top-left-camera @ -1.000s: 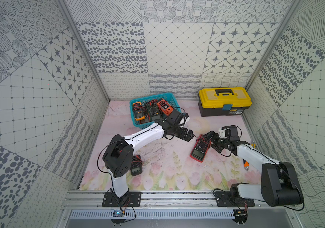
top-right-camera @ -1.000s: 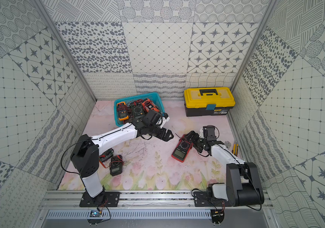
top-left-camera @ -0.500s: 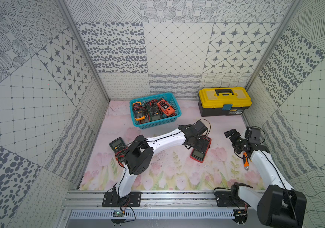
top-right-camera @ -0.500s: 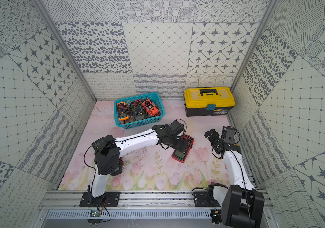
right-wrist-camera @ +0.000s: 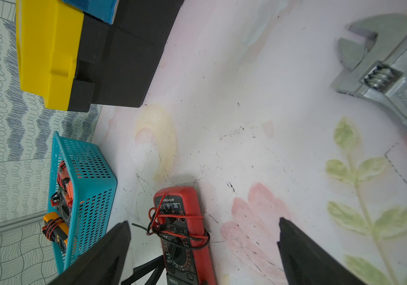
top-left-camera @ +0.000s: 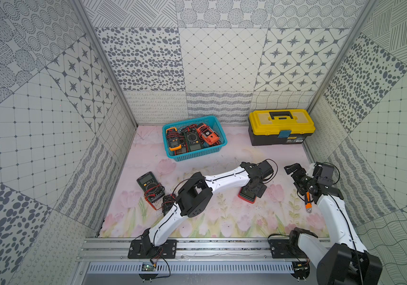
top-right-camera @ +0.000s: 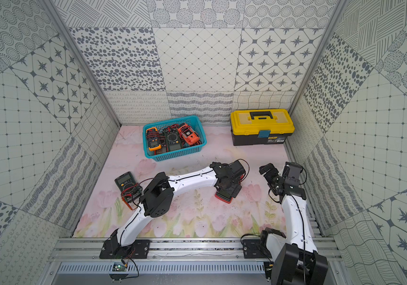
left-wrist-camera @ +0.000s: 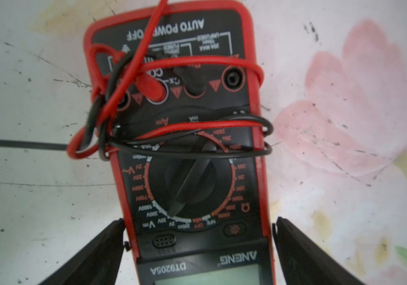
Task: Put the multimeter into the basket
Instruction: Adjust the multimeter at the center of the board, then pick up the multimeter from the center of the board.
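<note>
My left gripper [left-wrist-camera: 200, 220] stands with its jaws spread wide, one black wedge-shaped finger [left-wrist-camera: 98, 249] on each side of the red multimeter [left-wrist-camera: 187, 172], level with the bottom of its rotary dial. The fingers sit just beside the case edges; I cannot tell whether they touch it, and nothing is clamped. The meter lies flat, face up, on the mat [top-left-camera: 222, 222], well apart from the basket [top-left-camera: 197, 153]. It has a black face in a rubbery red boot, with thin red and black leads wound around its middle. I read "AUTO POWER OFF" at the socket end, and "ANENG" and "DT9205A" above the grey display.

My right gripper [right-wrist-camera: 203, 221] is also spread wide and holds nothing, hovering off to the side. Near it lies a bright metal adjustable wrench [right-wrist-camera: 382, 69] with an orange handle.

The basket is turquoise plastic, rectangular, with slotted mesh walls and a flared rim. It holds yellow, dark green and orange meters. The mat is pale, printed with pink flowers, and scuffed. Against the back wall stands a black toolbox [top-left-camera: 281, 123] with a glossy yellow lid.
</note>
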`<state>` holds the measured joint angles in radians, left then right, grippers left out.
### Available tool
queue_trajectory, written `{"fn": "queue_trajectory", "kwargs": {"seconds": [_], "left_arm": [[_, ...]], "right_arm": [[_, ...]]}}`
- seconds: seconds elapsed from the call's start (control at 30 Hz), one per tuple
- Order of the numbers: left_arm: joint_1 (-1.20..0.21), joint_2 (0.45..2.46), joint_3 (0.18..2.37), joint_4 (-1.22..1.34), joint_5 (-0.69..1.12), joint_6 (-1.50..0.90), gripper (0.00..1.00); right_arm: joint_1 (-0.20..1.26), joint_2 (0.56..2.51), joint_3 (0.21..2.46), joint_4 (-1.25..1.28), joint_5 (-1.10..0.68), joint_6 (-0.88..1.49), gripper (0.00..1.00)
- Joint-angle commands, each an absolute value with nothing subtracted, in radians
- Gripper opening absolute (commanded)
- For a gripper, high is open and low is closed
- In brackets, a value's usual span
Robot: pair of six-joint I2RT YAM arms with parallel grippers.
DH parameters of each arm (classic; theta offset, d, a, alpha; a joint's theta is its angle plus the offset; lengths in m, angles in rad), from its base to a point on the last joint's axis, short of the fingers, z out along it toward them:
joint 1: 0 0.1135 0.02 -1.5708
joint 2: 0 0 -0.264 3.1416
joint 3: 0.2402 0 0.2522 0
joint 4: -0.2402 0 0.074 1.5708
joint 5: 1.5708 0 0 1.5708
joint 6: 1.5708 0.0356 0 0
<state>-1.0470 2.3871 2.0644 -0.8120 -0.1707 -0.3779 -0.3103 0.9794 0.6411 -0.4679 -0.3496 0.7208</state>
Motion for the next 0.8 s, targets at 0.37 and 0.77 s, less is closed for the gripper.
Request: {"fn": "queue_trajectory", "kwargs": {"seconds": [0.37, 0.77], "left_arm": [[-1.062, 2.561, 2.194, -0.989, -0.361, -0.378, 0.95], [-1.06, 2.582, 2.161, -0.975, -0.332, -0.396, 0.97]], "right_arm": [[-0.315, 0.955, 0.62, -0.425, -0.386, 0.704, 0.98], [-0.314, 0.959, 0.611, -0.405, -0.401, 0.714, 0.98]]}}
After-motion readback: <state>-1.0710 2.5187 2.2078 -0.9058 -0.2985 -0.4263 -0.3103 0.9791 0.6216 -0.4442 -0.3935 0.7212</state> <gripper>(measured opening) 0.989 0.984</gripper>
